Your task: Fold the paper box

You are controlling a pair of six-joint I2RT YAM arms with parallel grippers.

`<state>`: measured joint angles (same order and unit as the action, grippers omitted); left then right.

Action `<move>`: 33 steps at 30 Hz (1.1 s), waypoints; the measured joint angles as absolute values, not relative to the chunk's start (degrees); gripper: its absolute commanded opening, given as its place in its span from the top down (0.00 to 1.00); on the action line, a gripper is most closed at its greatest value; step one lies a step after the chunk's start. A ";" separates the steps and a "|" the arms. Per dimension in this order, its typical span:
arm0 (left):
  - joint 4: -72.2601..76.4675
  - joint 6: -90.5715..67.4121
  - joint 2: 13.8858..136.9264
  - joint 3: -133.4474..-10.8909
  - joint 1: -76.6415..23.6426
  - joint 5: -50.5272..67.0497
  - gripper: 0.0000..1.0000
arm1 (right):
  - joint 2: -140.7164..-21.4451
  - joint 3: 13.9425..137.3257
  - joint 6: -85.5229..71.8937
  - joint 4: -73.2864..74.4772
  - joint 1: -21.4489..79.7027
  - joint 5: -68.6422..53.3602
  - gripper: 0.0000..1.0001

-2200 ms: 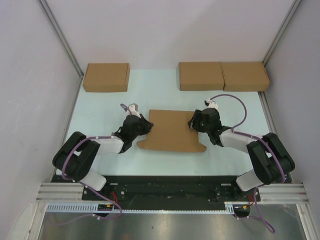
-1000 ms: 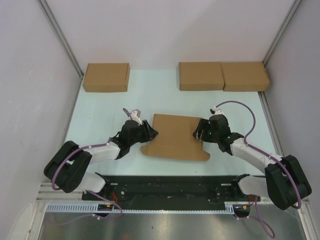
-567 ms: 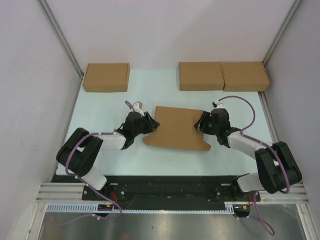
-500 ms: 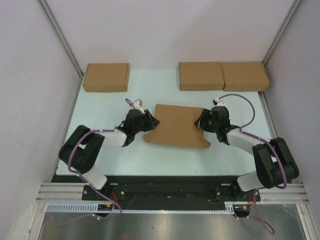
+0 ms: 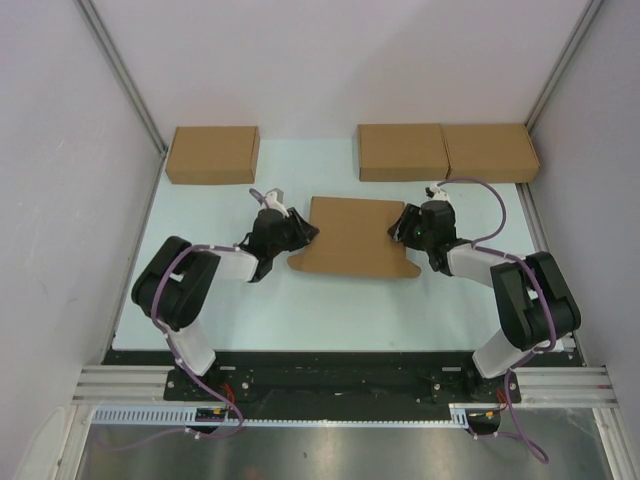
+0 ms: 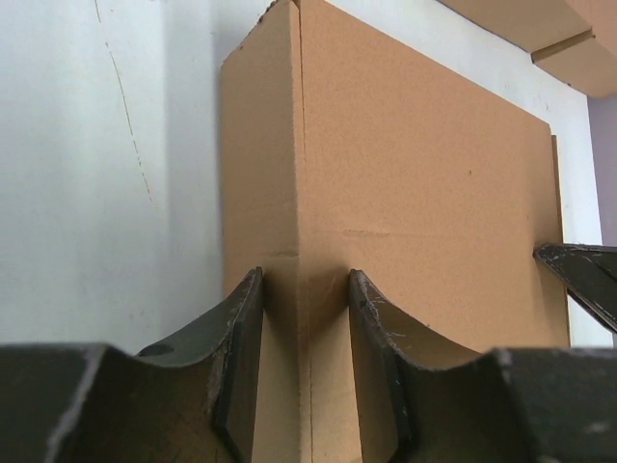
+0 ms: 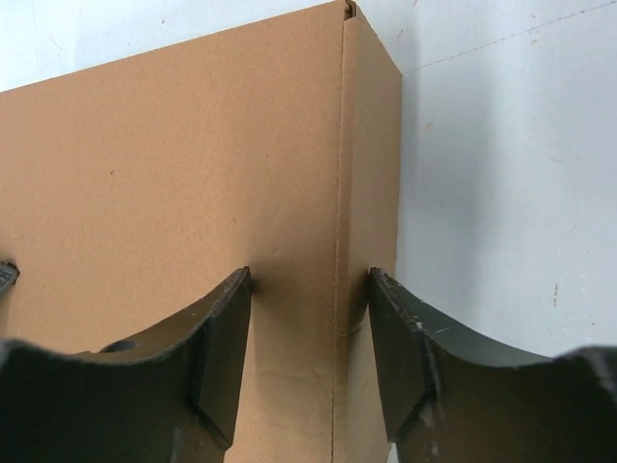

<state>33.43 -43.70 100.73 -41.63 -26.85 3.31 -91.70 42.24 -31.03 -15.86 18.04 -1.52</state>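
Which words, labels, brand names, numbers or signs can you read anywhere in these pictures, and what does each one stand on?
None: no text can be read in any view.
The paper box is plain brown, with no print or label on the faces that show.
The three cardboard boxes along the far edge are blank on top too.

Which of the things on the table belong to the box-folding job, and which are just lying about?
In the job:
- paper box
- left gripper and right gripper, one at each side edge of it

Lying about:
- three smaller cardboard boxes at the back: one on the left, two side by side on the right
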 measured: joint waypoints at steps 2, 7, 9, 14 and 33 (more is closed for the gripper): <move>33.30 -43.77 100.27 -41.43 -26.79 3.09 0.62 | -91.33 42.24 -31.22 -15.53 18.06 -1.15 0.31; 25.91 -43.46 94.43 -41.10 -26.30 3.68 0.46 | -86.24 42.28 -31.22 -6.59 17.52 -0.91 0.24; 23.05 -43.03 91.07 -41.15 -26.20 3.70 0.44 | -82.21 42.74 -30.50 -1.04 16.71 0.40 0.24; 17.82 -41.95 81.87 -41.82 -25.63 3.25 0.43 | -70.00 46.44 -25.91 9.10 18.26 8.84 0.23; 3.64 -50.30 44.31 -18.39 -25.61 -7.90 0.46 | -85.27 39.94 3.46 7.79 83.90 78.94 0.56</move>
